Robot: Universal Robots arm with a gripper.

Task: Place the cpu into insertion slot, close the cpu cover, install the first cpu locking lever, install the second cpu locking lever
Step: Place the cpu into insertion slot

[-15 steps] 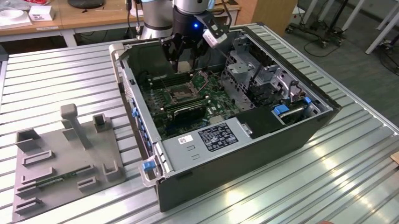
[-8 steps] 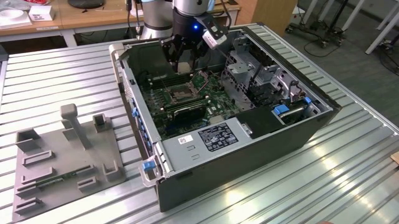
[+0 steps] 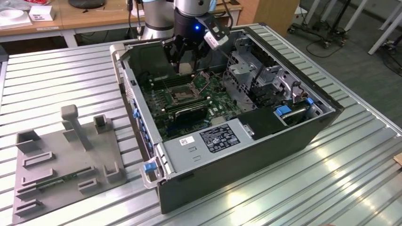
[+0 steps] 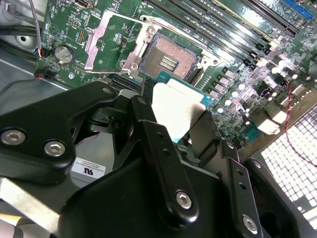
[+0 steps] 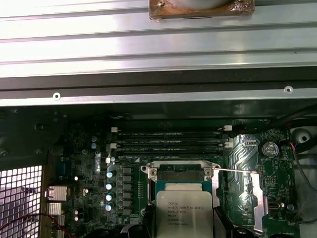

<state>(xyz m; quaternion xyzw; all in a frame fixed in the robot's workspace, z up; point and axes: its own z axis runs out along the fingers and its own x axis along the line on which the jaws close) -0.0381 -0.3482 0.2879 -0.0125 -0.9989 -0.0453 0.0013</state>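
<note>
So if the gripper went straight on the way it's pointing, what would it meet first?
Probably the insertion slot or the board beside it, touched first by the cpu that the gripper holds; depth is unclear.

Ribbed metal table (image 3: 351, 155), wooden desk (image 3: 82, 19) behind, grey floor (image 3: 358, 66)

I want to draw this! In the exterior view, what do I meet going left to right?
Grey plastic holder plate → blue plastic latch on case corner → square silver-rimmed insertion slot → black-and-white rectangular label → blue plastic tab.
</note>
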